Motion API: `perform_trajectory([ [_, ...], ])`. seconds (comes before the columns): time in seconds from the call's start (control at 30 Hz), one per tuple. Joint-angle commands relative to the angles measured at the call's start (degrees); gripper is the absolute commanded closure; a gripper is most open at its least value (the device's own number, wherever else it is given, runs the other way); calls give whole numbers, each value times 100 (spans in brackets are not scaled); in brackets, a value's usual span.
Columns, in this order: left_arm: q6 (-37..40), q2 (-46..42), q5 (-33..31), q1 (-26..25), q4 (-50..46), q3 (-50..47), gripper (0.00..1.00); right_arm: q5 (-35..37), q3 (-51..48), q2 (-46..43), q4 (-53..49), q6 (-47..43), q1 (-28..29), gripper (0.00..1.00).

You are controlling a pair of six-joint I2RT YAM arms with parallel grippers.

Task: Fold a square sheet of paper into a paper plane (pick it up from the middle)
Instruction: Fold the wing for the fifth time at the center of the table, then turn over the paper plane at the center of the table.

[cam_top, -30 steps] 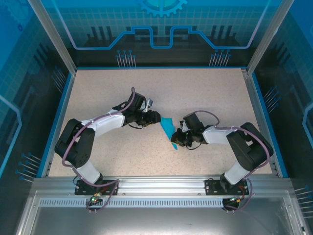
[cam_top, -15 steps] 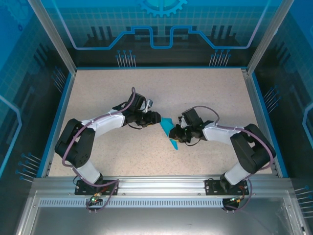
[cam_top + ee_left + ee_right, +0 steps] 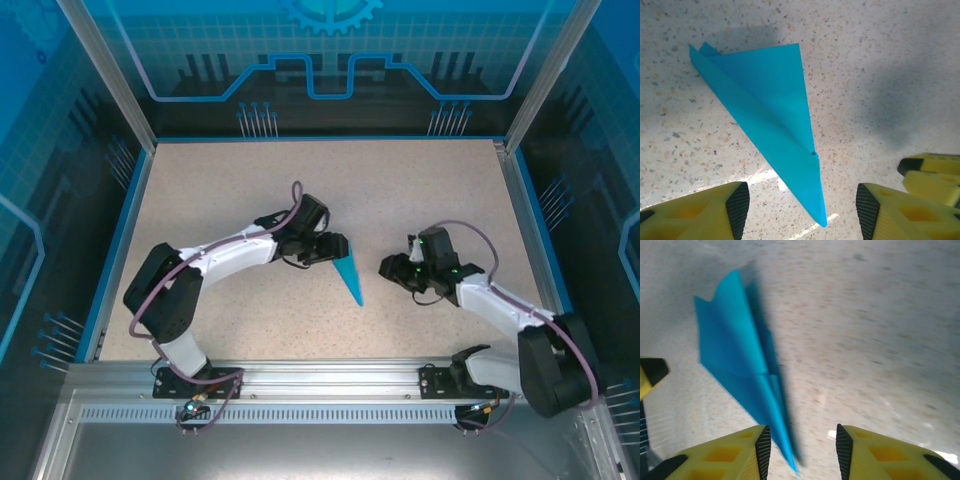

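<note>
The narrow teal-blue folded paper plane (image 3: pixel 349 279) is laid flat just ahead of the left gripper (image 3: pixel 336 247) and right gripper (image 3: pixel 387 267); both are spread empty, folding judged complete

I am working in a robot lab, inside a test cell. The bench (image 3: pixel 420 190) under the jaws is a speckled board with a blue rim (image 3: pixel 118 240). Past the jaws and on both sides stand see-through blue walls (image 3: pixel 330 60) with a drawn gear (image 3: pixel 330 10). Silver metal posts (image 3: pixel 105 70) hold them up. My left arm (image 3: pixel 225 250) and right arm (image 3: pixel 490 295) are bolted to a metal rail (image 3: pixel 330 375) behind the jaws.
</note>
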Motion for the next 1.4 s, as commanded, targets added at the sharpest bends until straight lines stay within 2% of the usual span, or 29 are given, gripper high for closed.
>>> perform_trajectory([
  [0.0, -280, 485, -972, -388, -1014, 716, 36, -21, -583, -570, 70, 110, -353, 53],
  [0.23, -527, 1279, -1508, -652, -1913, 1732, 36, -33, -878, -1355, -124, 80, -465, 44],
  [0.43, -834, 1171, -1986, -668, -2157, 1700, 35, -182, -611, -1134, -290, -283, -490, 41],
  [0.57, -865, 1187, -1925, -668, -2045, 1661, 39, -303, -554, -894, -130, -361, -488, 40],
  [0.8, -868, 1325, -1562, -642, -1640, 1608, 39, -447, -446, -548, -53, -512, -490, 38],
  [1.17, -974, 1109, -1156, -391, -1215, 1151, 70, -820, -151, 107, 206, -680, -435, 37],
  [1.37, -804, 607, -794, -282, -374, 450, 90, -803, 131, 395, 248, -765, -124, 37],
])
